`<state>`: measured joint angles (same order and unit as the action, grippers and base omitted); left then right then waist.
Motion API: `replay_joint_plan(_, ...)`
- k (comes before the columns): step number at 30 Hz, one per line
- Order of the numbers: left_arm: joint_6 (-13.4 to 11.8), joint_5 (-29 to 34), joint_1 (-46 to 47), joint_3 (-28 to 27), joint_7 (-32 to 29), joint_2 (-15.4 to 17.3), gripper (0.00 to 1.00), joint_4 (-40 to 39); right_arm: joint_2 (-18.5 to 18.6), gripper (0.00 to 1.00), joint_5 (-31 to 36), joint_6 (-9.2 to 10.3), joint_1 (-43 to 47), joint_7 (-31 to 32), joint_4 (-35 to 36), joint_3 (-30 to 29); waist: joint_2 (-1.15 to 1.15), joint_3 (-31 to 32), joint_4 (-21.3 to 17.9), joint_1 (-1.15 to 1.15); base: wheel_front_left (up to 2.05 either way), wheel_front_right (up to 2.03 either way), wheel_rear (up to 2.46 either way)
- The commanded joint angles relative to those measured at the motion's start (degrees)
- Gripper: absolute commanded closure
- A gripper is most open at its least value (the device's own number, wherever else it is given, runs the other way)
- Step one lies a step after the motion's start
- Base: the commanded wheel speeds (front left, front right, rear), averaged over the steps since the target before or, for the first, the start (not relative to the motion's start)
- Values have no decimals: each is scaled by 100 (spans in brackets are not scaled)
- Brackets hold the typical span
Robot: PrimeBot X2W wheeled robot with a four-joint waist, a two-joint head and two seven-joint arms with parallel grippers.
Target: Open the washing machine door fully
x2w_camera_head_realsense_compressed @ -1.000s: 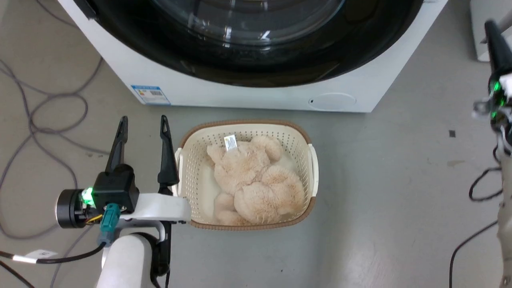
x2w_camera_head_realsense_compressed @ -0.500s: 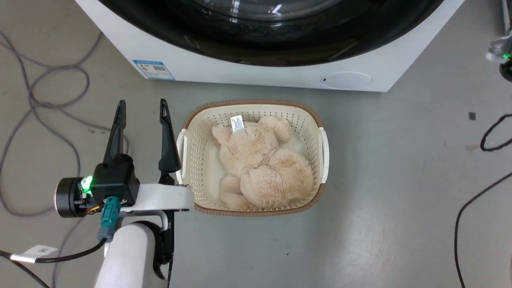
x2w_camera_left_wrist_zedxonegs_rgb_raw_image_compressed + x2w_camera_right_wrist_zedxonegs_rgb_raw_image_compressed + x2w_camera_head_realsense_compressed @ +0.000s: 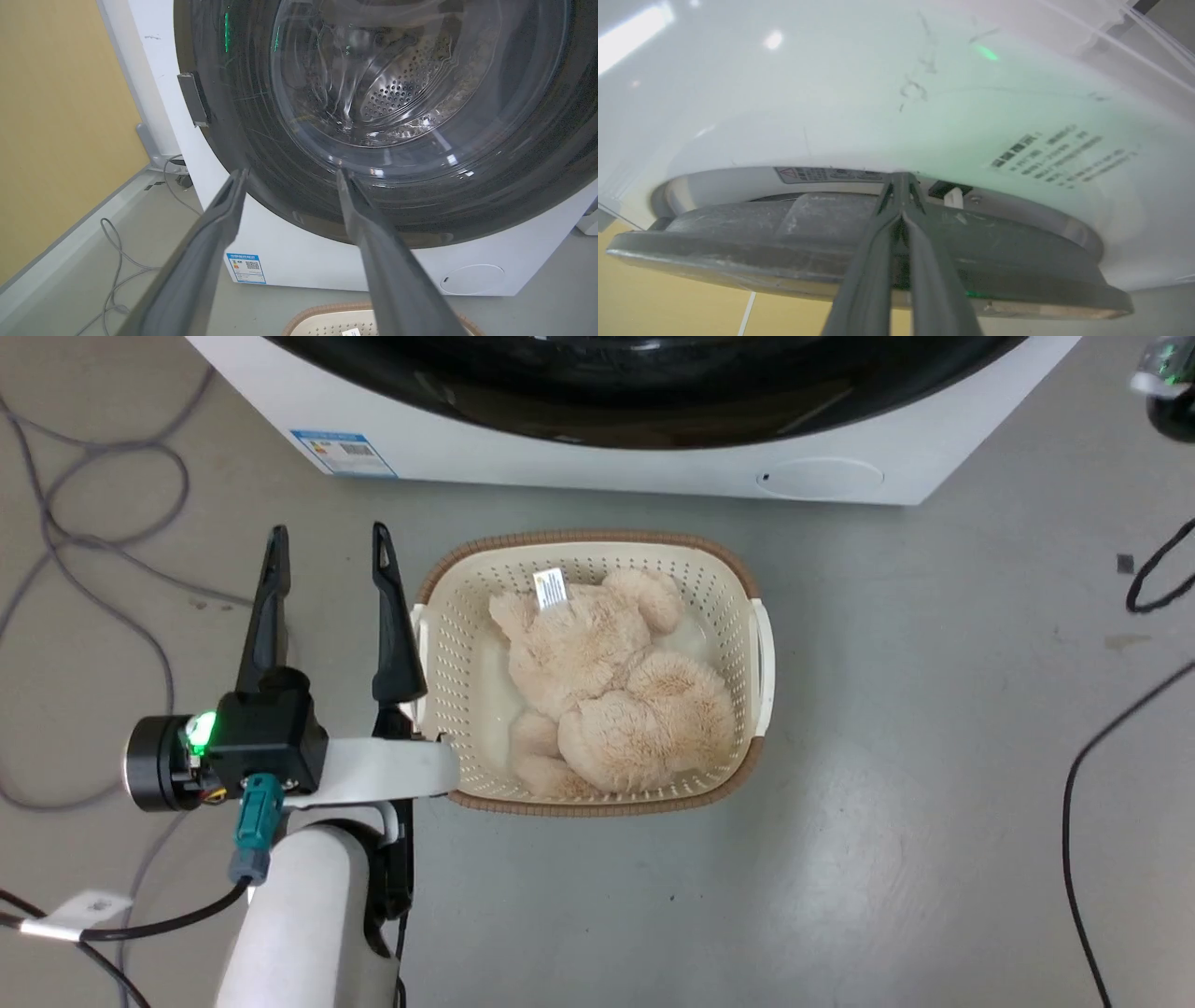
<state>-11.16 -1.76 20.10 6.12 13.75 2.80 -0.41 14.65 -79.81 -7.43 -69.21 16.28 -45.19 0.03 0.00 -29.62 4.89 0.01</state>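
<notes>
The washing machine (image 3: pixel 579 467) is a white front-loader at the top of the head view. Its washing machine door (image 3: pixel 397 116) has a glossy black ring around a clear glass bowl, with a metal hinge (image 3: pixel 192 99) on its left side. My left gripper (image 3: pixel 327 546) hovers open and empty over the floor, left of a basket, its fingers pointing at the door's lower part (image 3: pixel 290 173). My right gripper (image 3: pixel 901 179) is shut, holding nothing. Its tips sit at the narrow gap between the door's dark edge (image 3: pixel 784 233) and the washer's white front (image 3: pixel 831 93), beside a small latch (image 3: pixel 952 195).
A cream basket (image 3: pixel 579 538) holding a beige plush toy (image 3: pixel 607 691) stands on the floor just in front of the washer. Grey cables (image 3: pixel 93 523) loop at the left and black cables (image 3: pixel 1092 756) at the right. A yellow wall (image 3: pixel 56 140) stands left of the washer.
The head camera has shifted, so the washer and basket sit higher in the picture. The right arm has slid up to the top right corner. Both grippers keep their states.
</notes>
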Motion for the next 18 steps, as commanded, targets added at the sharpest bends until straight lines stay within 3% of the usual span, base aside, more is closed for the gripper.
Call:
replay_joint_plan(1,-59,-19,153,16,61,8,0,5,1,100,-210,-6,-243,156,-47,89,0,-65,-2,-1,0,0,0)
replay_joint_plan(7,-108,-36,193,48,125,8,0,66,73,100,-646,-6,-357,783,-95,297,0,-49,-21,-1,0,0,0)
replay_joint_plan(18,-88,4,54,-1,125,8,0,122,97,100,-664,-6,89,1358,266,623,0,260,-155,-1,0,0,0)
